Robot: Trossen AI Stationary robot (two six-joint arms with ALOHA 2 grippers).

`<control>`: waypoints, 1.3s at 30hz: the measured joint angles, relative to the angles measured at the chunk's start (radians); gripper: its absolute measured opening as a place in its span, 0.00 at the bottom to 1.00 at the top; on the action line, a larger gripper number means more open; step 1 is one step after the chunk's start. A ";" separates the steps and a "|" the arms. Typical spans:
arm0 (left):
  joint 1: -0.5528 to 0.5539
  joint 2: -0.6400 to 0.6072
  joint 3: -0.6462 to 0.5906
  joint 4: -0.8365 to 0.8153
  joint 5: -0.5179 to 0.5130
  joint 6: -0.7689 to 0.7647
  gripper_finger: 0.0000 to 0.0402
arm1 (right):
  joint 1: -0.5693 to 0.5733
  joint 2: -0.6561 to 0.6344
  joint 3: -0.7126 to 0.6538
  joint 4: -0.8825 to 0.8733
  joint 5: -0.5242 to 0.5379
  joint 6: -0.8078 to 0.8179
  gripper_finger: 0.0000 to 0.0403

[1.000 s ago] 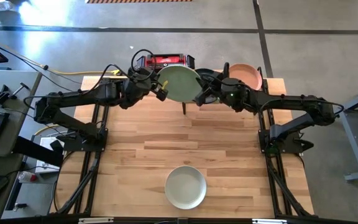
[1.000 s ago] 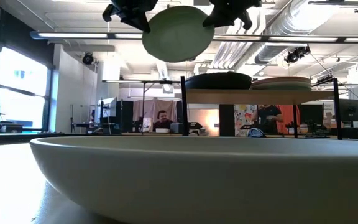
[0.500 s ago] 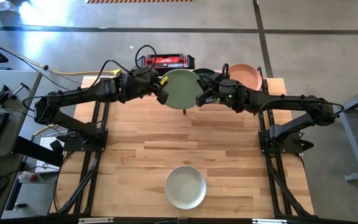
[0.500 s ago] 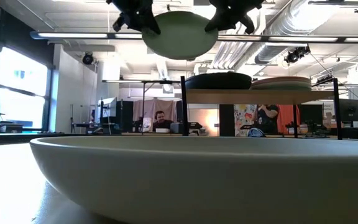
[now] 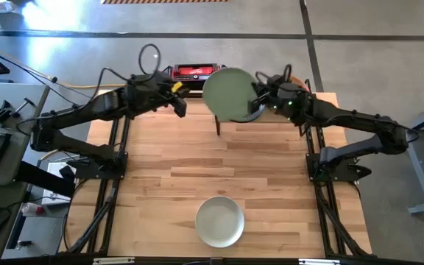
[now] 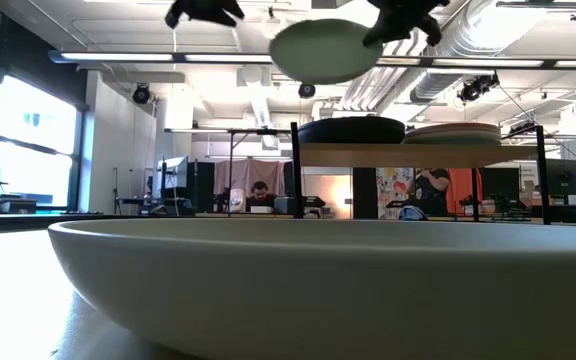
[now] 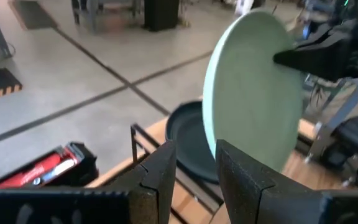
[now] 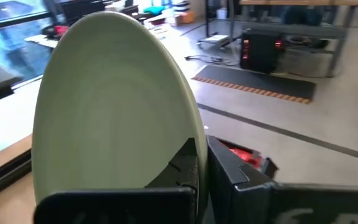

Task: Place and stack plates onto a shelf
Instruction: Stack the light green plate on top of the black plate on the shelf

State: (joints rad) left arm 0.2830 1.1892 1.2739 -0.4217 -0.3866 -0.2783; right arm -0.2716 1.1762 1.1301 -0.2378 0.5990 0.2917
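Left claw released, parted | right claw grips green plate above shelf

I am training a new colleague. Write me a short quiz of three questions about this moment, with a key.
1. True or false: the light green plate rests flat on the shelf.
2. Which end effector holds the light green plate? A) left B) right C) both
3. What colour is the plate on the shelf's left part in the low view?

Key:
1. False; it hangs above the shelf.
2. B; the right end effector grips its rim, the left end effector is apart from it.
3. Black.
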 joint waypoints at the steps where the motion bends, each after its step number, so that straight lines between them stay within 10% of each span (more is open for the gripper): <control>1: 0.000 -0.012 0.000 0.006 0.000 0.003 0.25 | -0.016 -0.012 0.000 -0.009 0.000 0.000 0.00; 19: -0.050 -0.075 -0.001 -0.054 0.002 0.022 0.26 | -0.437 -0.004 0.000 -0.330 -0.590 0.409 0.00; 39: -0.070 -0.075 -0.001 -0.104 0.002 0.019 0.26 | -0.460 0.076 0.000 -0.430 -0.650 0.565 0.00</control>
State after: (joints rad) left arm 0.2127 1.1145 1.2732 -0.5255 -0.3847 -0.2592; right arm -0.7315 1.2524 1.1301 -0.6680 -0.0513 0.8566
